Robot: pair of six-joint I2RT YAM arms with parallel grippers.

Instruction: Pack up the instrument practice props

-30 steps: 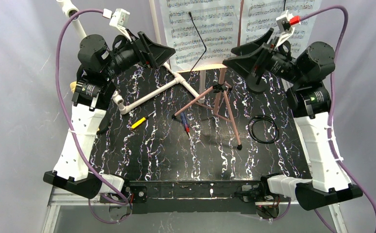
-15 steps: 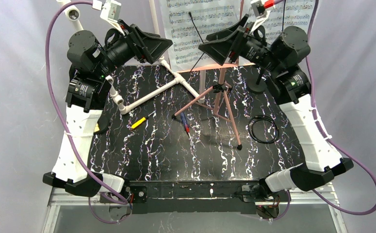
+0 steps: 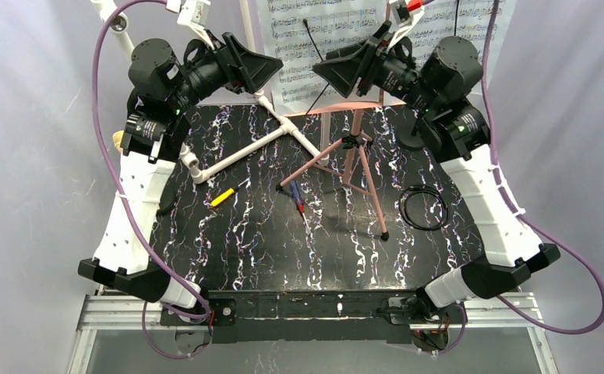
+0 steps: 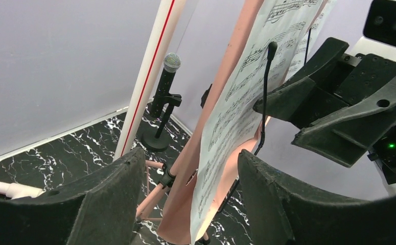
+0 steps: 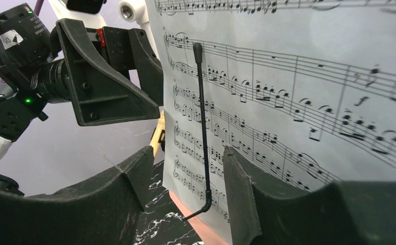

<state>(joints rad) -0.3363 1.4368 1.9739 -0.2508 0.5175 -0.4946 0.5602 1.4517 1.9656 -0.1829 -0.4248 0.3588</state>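
Marbled worktop (image 3: 267, 241): left gripper (image 4: 190, 168), right gripper (image 5: 188, 163) flank pink music board (image 4: 226, 87), jaws apart. Judged step: removing sheet-music pages (image 5: 298, 102); next, pinch an edge.

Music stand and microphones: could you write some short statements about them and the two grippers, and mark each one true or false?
1. The sheet-music pages lie flat. False: they stand upright against the pink music board.
2. The left gripper and the right gripper both have their jaws apart, close to the pages. True.
3. The yellow microphone stands on a pole. False: it lies on the table.
4. The black grey-headed microphone sits upright on a round-based pole. True.
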